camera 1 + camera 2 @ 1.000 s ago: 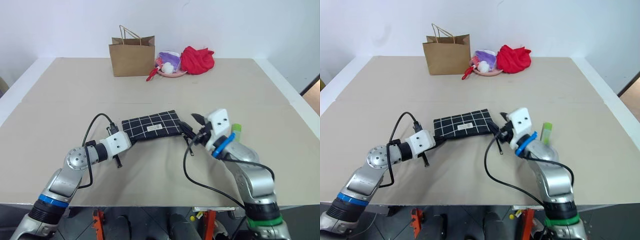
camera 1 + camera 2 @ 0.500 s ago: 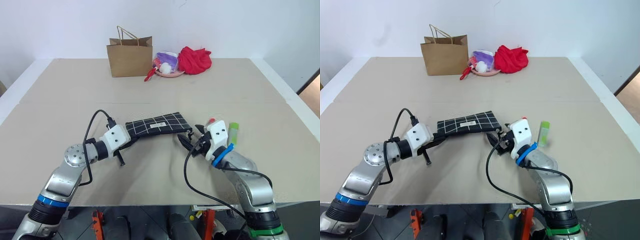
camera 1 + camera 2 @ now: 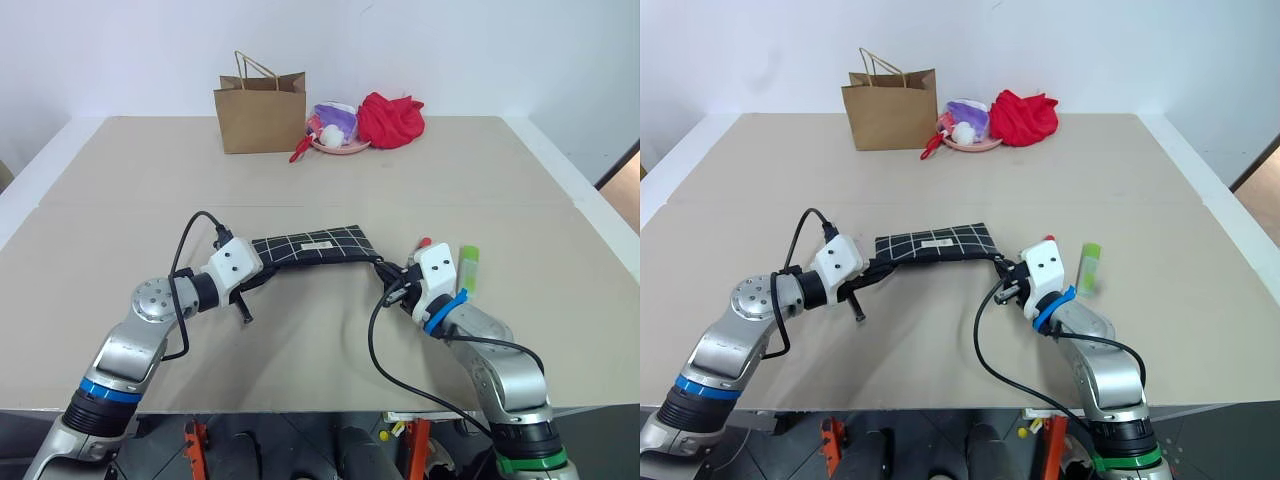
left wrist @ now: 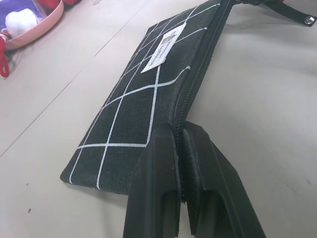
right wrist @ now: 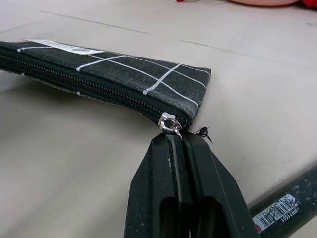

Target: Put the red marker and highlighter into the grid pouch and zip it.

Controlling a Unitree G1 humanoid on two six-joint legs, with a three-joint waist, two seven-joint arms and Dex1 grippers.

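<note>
Item: pouch (image 3: 312, 246), zipper shut, lying on the tabletop (image 3: 120, 200); highlighter (image 3: 467, 266) outside it, just past its right end; marker tip (image 3: 424, 242) peeking there too.

Left gripper (image 4: 179, 148): jaws clenched on the pouch's left end. Arm low, reaching in from the pouch's left.

Right gripper (image 5: 179, 144): jaws clenched at the zipper pull (image 5: 168, 123). Forearm near level, aimed at the pouch's right corner.

Handling, in our judgement: we keep the left end anchored and draw the pull straight along the zipper, keeping the fabric taut.
</note>
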